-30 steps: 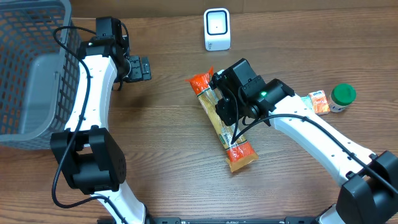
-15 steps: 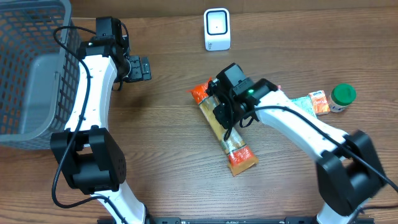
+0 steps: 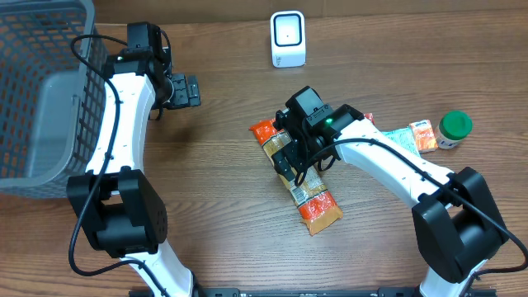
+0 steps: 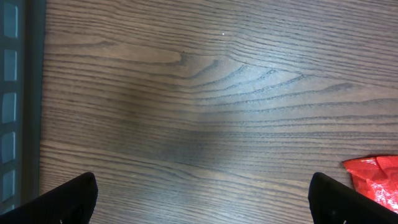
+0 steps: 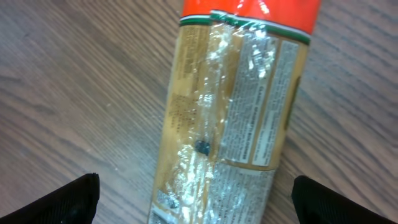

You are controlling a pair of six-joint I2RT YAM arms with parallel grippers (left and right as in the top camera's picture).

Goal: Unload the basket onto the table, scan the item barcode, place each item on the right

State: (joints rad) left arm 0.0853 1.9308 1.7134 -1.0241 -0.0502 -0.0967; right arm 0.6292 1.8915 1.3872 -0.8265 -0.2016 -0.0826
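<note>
Overhead: the packet lies mid-bench, running 11 to 5 o'clock, the right jaws over its upper half

Left wrist: left jaws spread above bare wood, the packet's red end at 4 o'clock

Right wrist: right jaws spread, the packet below them, ungripped

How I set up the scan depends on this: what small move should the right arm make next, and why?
Probably lower the open right gripper around the pasta packet. Its jaws stand open above the packet, which lies flat on the table with its printed label up. The white scanner stands apart near the far edge, so the packet needs gripping before it can be carried there.
</note>
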